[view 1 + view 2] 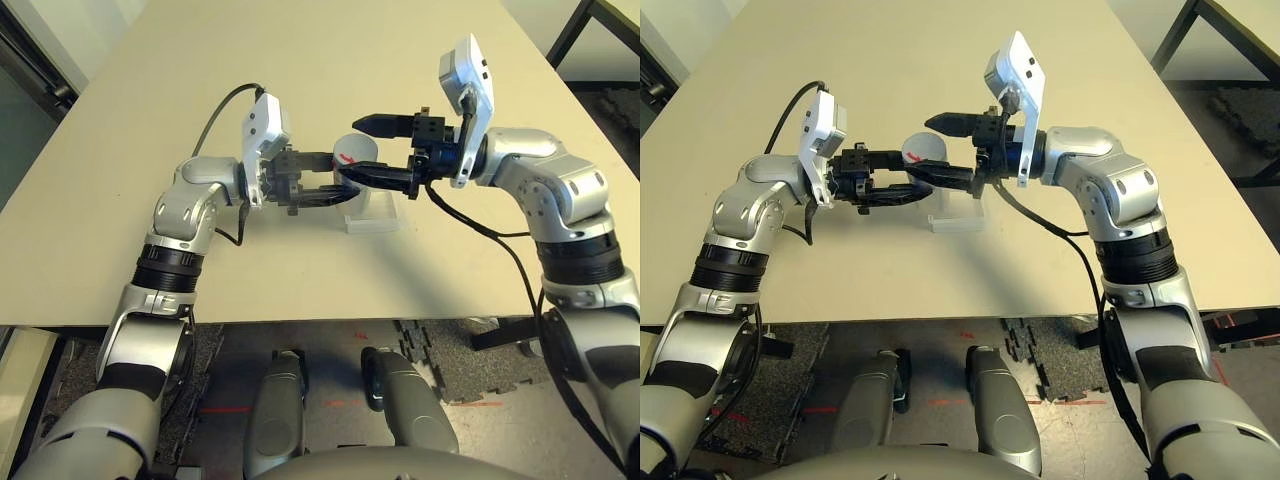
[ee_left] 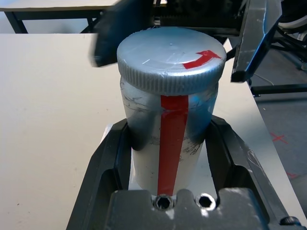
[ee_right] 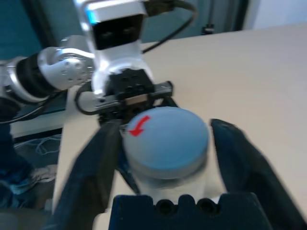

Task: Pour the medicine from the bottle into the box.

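The silver-grey bottle [image 1: 350, 150] with its red stripe [image 2: 171, 139] is held above the table, and my left gripper [image 1: 335, 176] is shut on its body. Its grey cap [image 2: 170, 57], marked with a red arrow, faces up. My right gripper is open, with one finger on each side of the cap [image 3: 165, 139] and a gap showing beside it. The clear plastic box [image 1: 372, 212] rests on the table just below both grippers. The medicine is hidden.
A broad beige table [image 1: 300, 60] stretches away behind the grippers. Its front edge [image 1: 300, 322] runs close under my arms. Dark table legs [image 1: 580, 30] stand at the far right, beyond the table's right edge.
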Controlling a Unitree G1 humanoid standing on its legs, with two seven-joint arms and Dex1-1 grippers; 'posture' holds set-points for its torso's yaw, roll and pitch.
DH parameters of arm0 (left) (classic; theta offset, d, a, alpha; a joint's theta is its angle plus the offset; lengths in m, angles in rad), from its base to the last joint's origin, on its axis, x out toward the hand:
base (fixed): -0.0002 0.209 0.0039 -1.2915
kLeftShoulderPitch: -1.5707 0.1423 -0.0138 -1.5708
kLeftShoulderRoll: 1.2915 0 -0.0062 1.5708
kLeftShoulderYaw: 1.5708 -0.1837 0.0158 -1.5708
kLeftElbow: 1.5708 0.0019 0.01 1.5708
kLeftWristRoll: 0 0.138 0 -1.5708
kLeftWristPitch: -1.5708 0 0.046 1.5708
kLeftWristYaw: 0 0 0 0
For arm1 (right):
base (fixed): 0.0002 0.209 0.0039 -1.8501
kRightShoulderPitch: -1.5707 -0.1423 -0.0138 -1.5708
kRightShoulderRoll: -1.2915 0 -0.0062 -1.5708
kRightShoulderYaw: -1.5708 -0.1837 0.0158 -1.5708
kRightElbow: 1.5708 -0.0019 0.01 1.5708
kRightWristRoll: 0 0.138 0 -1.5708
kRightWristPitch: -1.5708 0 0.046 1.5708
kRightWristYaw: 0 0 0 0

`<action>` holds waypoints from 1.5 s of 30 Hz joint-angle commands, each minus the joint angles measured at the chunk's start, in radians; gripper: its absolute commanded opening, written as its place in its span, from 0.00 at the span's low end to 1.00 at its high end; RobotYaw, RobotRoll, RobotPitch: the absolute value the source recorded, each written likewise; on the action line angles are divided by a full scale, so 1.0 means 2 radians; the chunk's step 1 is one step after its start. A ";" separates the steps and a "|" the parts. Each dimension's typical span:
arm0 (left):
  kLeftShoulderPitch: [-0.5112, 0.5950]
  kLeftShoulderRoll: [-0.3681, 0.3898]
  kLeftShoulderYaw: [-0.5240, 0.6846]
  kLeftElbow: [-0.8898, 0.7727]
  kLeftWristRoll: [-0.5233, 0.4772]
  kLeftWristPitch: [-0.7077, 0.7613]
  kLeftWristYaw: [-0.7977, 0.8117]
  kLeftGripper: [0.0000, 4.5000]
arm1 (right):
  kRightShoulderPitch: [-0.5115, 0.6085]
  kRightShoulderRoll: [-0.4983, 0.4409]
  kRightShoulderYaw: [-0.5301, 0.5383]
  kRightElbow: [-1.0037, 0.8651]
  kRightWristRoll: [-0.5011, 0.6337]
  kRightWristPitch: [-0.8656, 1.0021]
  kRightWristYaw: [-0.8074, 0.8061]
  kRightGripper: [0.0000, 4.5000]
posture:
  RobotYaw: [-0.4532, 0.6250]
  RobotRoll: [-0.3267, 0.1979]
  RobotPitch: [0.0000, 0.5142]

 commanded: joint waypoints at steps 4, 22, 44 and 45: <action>0.005 0.006 0.000 -0.024 -0.014 0.017 -0.002 0.54 | -0.008 -0.005 0.013 0.031 -0.001 -0.088 0.109 0.57 | 0.43 0.62 0.38; 0.024 0.011 -0.015 -0.077 -0.030 0.050 -0.007 0.54 | -0.173 -0.033 0.218 0.353 0.023 -0.345 0.285 0.57 | 0.48 0.62 0.43; 0.025 0.000 -0.009 -0.069 -0.027 0.035 0.022 0.54 | -0.018 -0.053 0.005 0.028 0.068 -0.040 0.091 1.00 | 0.42 0.62 0.38; 0.023 0.001 -0.010 -0.064 -0.026 0.032 0.021 0.54 | -0.016 -0.049 0.002 0.017 0.067 -0.033 0.078 1.00 | 0.42 0.62 0.38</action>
